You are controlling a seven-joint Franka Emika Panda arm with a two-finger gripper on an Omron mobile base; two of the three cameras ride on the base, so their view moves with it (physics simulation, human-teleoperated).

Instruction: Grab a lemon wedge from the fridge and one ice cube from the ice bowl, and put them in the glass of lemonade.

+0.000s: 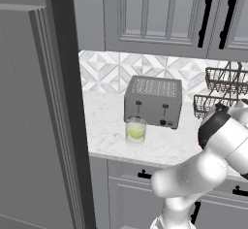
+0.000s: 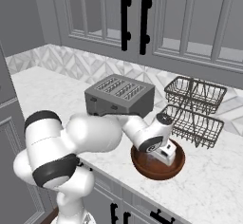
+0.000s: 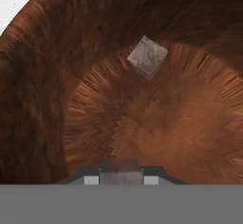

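Presently the hand reaches down inside the brown wooden bowl that stands on the white marble bench, just in front of the two-tier wire rack. In the hand view its two dark fingertips stand close together at the bottom of the picture with a pale grey cube clamped between them, low over the bowl's floor. A second ice cube lies loose further along the bowl's floor, turned corner-on, well apart from the fingertips and close to where the floor meets the wall. No other contents can be made out in the bowl.

The glass of lemonade stands upright on the bench, just in front of the grey toaster and near the bench's front edge. It holds pale yellow-green liquid to roughly half its height; a brighter green-yellow patch shows in the liquid, but whether this is a lemon wedge cannot be told. The glass is well apart from the bowl, on the other side of the toaster.

Grey wall cabinets with black handles hang above the bench, their doors shut.
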